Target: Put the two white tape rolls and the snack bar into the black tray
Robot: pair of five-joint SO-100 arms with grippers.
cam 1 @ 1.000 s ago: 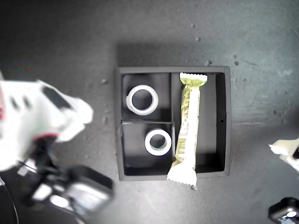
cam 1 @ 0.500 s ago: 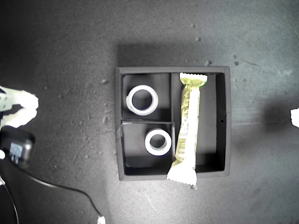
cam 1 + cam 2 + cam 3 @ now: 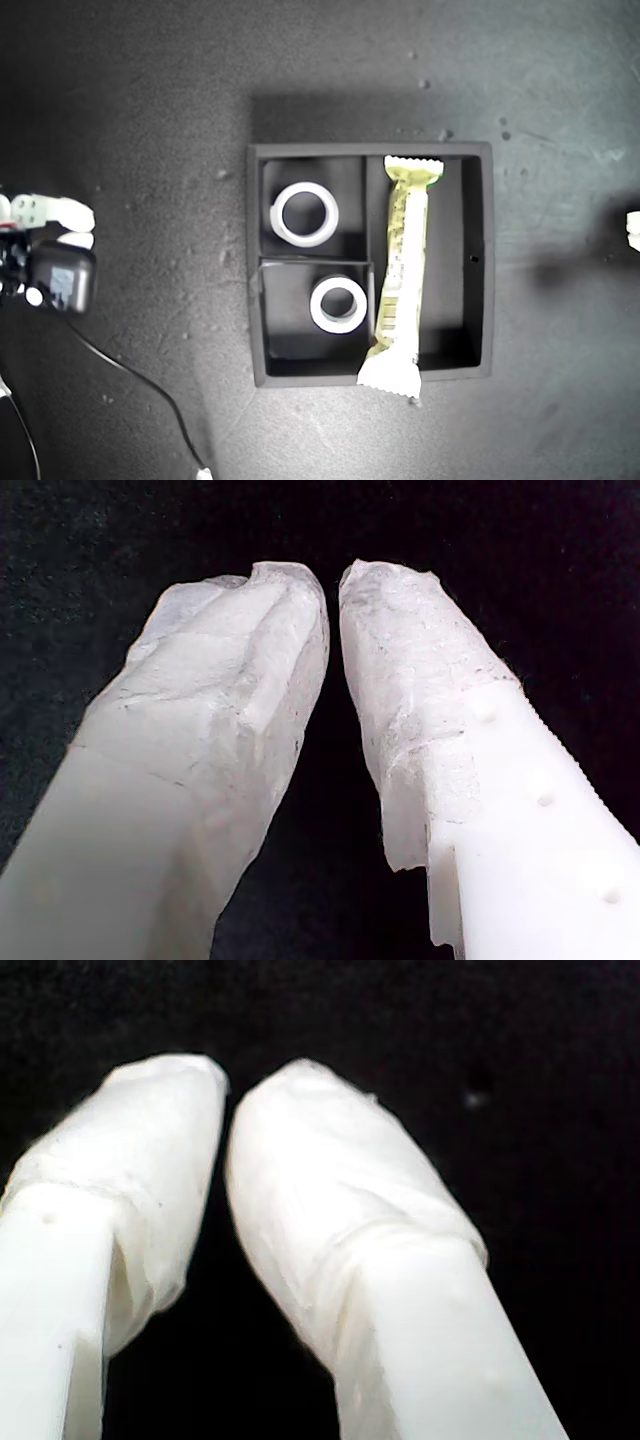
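1. Fingers of my first end effector (image 3: 333,585) are drawn nearly together, a thin dark slit between the tips, nothing between them; only dark counter shows past them.
2. My second end effector (image 3: 228,1085) is likewise narrowed to a slim gap at the tips and holds nothing, above dark counter.
3. In the exterior view an arm's white tip and black camera housing (image 3: 60,278) sit at the view's left edge, well apart from the tray, with a thin cable trailing toward the lower edge. Another white tip (image 3: 633,230) just shows at the view's right edge. I cannot tell which arm is which.
4. The black tray (image 3: 485,260) lies mid-counter. The larger tape roll (image 3: 304,214) lies flat in one small compartment.
5. The smaller tape roll (image 3: 338,305) lies flat in the other small compartment.
6. The snack bar (image 3: 403,270) lies lengthwise in the long compartment, its lower crimped end overhanging the tray wall.
7. The dark counter (image 3: 130,120) is speckled with pale crumbs.
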